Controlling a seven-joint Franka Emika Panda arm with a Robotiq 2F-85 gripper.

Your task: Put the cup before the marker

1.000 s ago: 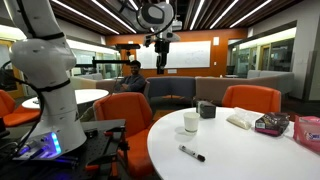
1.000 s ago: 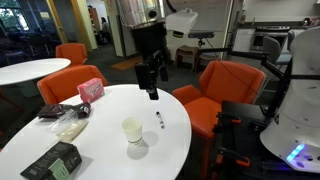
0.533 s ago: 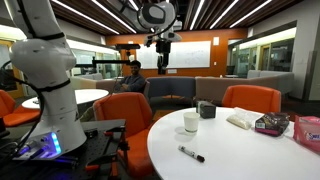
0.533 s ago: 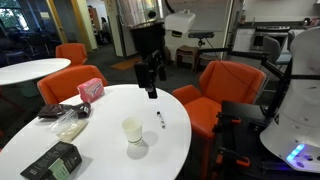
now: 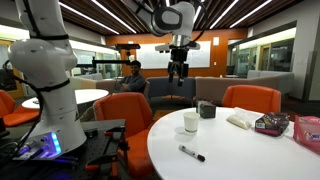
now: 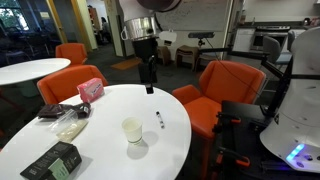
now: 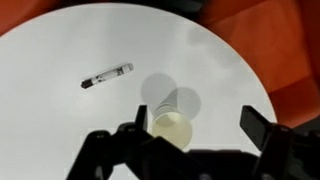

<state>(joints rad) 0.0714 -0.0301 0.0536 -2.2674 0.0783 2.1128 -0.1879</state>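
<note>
The white cup point(image 5: 190, 121) stands upright on the round white table point(image 5: 250, 150); it also shows in an exterior view point(image 6: 132, 130) and from above in the wrist view point(image 7: 170, 125). The whitish marker point(image 5: 191, 153) with a black end lies flat on the table a short way from the cup, apart from it, and shows too in an exterior view point(image 6: 159, 119) and the wrist view point(image 7: 107, 76). My gripper point(image 5: 179, 72) hangs well above the table, open and empty, also visible in an exterior view point(image 6: 148, 82). In the wrist view point(image 7: 197, 125) the cup sits near one finger.
A dark grey squat container point(image 5: 206, 109) stands behind the cup. A plastic bag point(image 6: 68, 122), a pink box point(image 6: 91, 89) and a black box point(image 6: 55, 160) lie on the table's other side. Orange chairs point(image 6: 222, 85) ring the table.
The arm has swung sideways, bringing the gripper over the table above the cup. Cup and marker have not moved.
</note>
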